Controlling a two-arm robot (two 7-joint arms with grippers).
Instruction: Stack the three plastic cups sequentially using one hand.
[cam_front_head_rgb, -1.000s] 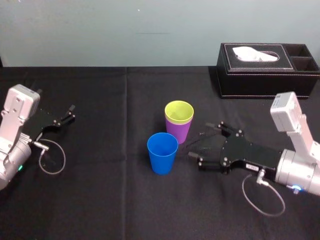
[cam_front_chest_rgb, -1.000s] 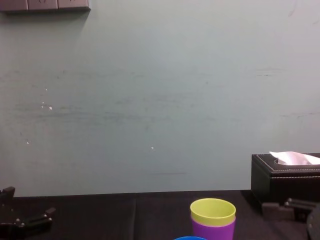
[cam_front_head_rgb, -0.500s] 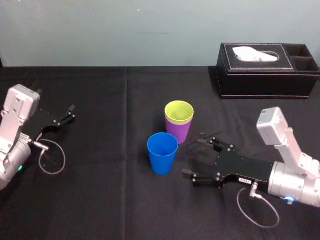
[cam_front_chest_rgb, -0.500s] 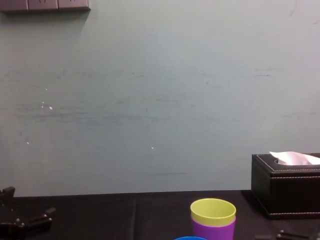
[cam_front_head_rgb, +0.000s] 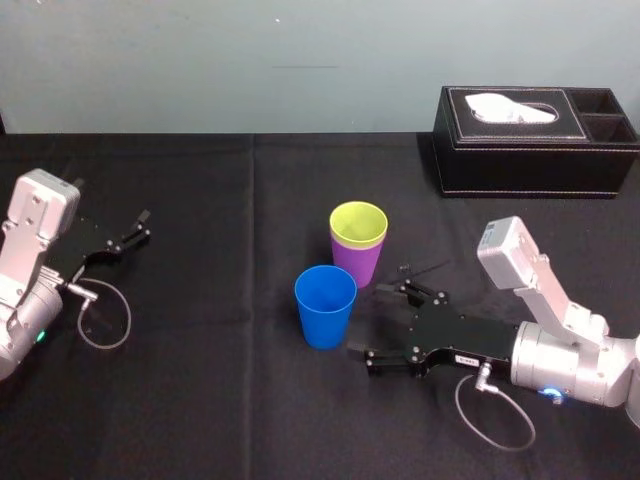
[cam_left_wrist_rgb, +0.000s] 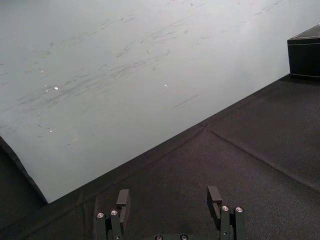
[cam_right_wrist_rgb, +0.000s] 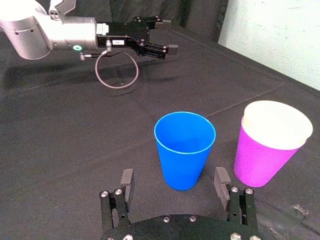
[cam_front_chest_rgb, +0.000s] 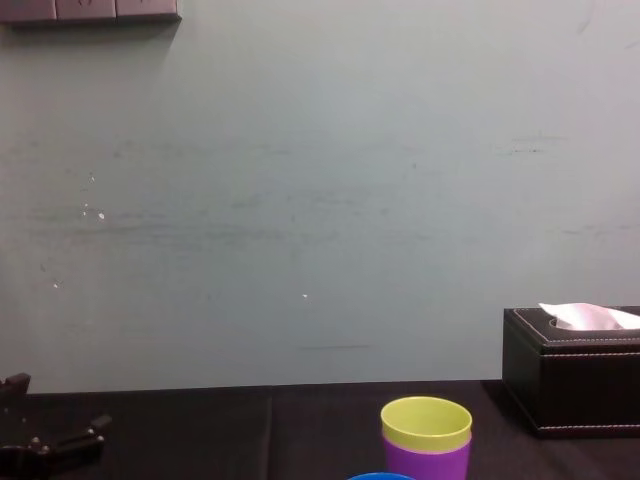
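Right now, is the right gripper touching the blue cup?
Apart. In the right wrist view, black cloth shows on both sides between the open right gripper and the blue cup.

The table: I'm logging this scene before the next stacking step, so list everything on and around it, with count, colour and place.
blue cup: one, blue, upright and alone near the table's middle
purple cup: one, purple, upright just behind the blue cup, to its right
yellow-green cup: one, yellow-green, nested inside the purple cup
tissue box: one, black, far right corner, white tissue showing on top
table: one, covered in black cloth
wall: pale grey-green, behind the table
left gripper: one, black, jaws open, parked at the table's left side
right gripper: one, black, low over the table, open jaws pointing at the blue cup from its right
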